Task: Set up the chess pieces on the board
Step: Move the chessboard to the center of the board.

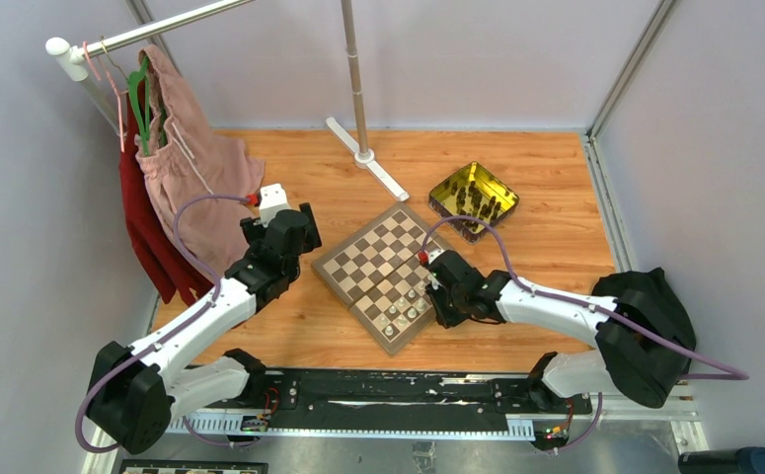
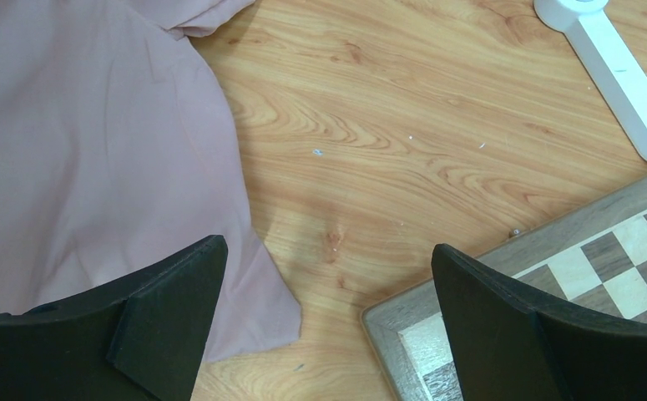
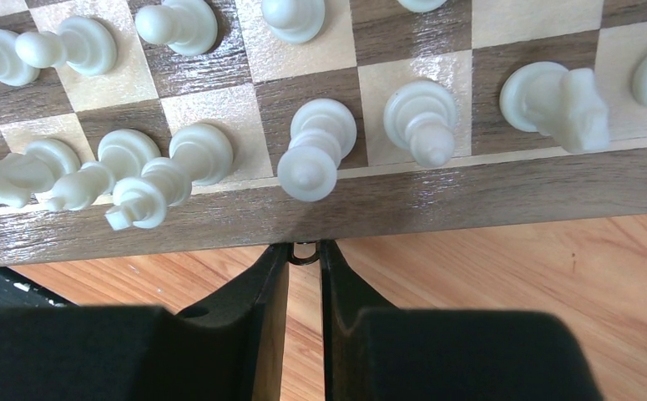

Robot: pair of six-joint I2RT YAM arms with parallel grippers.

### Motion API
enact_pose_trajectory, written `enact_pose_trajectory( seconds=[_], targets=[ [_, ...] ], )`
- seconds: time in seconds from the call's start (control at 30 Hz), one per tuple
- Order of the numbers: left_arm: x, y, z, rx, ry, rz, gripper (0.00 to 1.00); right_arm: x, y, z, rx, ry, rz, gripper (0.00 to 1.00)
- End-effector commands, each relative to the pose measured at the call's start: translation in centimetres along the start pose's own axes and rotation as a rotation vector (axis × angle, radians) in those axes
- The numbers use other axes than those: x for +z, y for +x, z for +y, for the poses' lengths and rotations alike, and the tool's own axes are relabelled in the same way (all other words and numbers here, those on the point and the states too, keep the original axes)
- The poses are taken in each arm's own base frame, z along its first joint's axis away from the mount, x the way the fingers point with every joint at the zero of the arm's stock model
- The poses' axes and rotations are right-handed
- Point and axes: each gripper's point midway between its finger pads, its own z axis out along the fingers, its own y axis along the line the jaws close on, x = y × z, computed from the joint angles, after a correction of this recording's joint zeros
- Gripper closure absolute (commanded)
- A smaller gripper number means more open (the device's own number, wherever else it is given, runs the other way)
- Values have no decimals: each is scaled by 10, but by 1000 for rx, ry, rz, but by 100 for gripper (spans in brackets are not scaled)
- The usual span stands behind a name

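The board [image 1: 358, 259] lies tilted in the middle of the table. Several cream chess pieces [image 1: 404, 314] stand along its near edge, shown close up in the right wrist view [image 3: 315, 150]. Dark chess pieces [image 1: 472, 197] sit in the yellow-gold tin [image 1: 504, 194] behind the board. My right gripper [image 1: 435, 298] is at the board's near right edge, its fingertips [image 3: 305, 251] nearly together on a small metal ring [image 3: 304, 255] on the board's border [image 3: 470, 196]. My left gripper [image 2: 328, 267] hangs wide open, holding nothing, over bare table beside the board's left corner [image 2: 553, 251].
A pink garment [image 1: 195, 168] and a red one [image 1: 146, 222] hang from a rack at the left; the pink cloth [image 2: 94, 167] reaches the table by my left fingers. A white stand foot [image 1: 368, 158] with its pole rises behind the board.
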Motion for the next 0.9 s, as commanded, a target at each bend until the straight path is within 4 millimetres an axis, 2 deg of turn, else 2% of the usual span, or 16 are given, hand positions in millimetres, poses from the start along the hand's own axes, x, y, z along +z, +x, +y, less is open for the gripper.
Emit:
enact_pose_trajectory(
  seconds=[0.0,0.3,0.47,0.67,0.87],
  targets=[
    [-1,-14,-4,-30,-10,-35,1,-4,3,-2,1,33,-6,89],
    [-1,-11,-4,-32,-5,-32,1,-5,3,-4,6,47,-1,80],
    [-1,-10,-6,-37,2,-31,0,-9,3,-4,7,55,-5,71],
    [1,-14,-10,-39,6,-31,0,-19,0,-6,-2,64,-16,63],
    [2,-20,-15,-39,11,-36,0,-33,-3,-3,-10,58,-20,61]
  ],
)
